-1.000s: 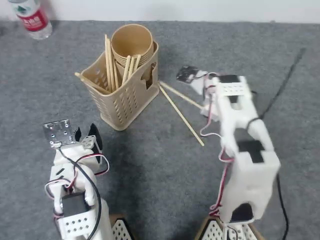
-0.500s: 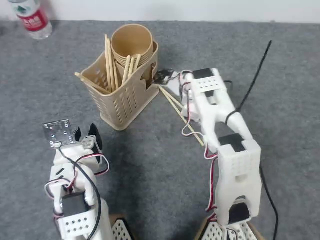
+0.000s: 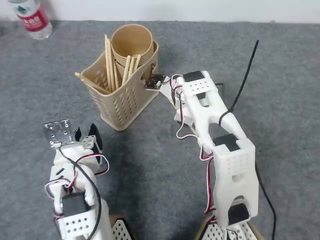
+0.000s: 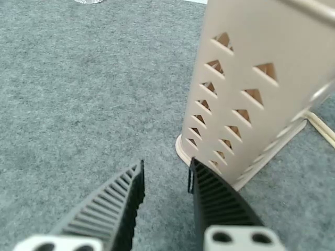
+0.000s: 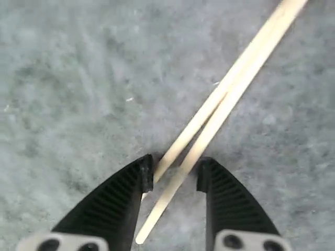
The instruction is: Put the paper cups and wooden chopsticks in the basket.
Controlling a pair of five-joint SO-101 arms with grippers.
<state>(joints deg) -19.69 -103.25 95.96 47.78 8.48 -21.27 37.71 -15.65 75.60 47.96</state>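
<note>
Grey carpet (image 3: 280,75): right pincer (image 5: 174,175) gapes astride two chopsticks (image 5: 235,83); left pincer (image 4: 165,175), parted, faces the basket (image 4: 261,63).

basket (image 3: 125,102): 1 | paper cup stack (image 3: 131,45): 1 | chopsticks (image 5: 226,81) on carpet: 2 | bottle (image 3: 32,17): 1

The grey, felt-like worktop (image 3: 150,165) carries the basket (image 3: 125,102), two wooden chopsticks (image 5: 230,91) lying near it, and apparently a bottle (image 3: 31,17).

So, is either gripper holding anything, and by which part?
Nothing is held. The right gripper is open around two chopsticks; the left gripper is empty.
</note>
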